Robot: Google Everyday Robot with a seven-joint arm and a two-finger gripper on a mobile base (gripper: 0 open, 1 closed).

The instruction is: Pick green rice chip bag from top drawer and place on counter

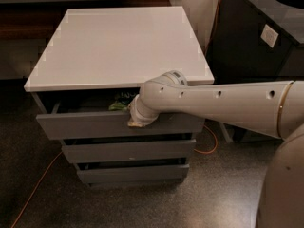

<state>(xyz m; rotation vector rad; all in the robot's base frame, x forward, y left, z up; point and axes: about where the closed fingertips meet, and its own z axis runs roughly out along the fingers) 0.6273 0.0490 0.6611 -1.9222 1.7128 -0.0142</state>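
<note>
The top drawer [85, 125] of the grey cabinet stands slightly open. A bit of the green rice chip bag [121, 101] shows in the gap behind its front, mostly hidden under the counter [118, 46], the light grey-white cabinet top. My arm reaches in from the right. My gripper [136, 121] points down at the drawer's front edge, just right of the bag and in front of it.
Two shallower grey drawers [123, 151] sit below the top one. A black cabinet [247, 42] stands close on the right. An orange cable [33, 194] runs over the dark floor at the left. My base [285, 189] fills the bottom right.
</note>
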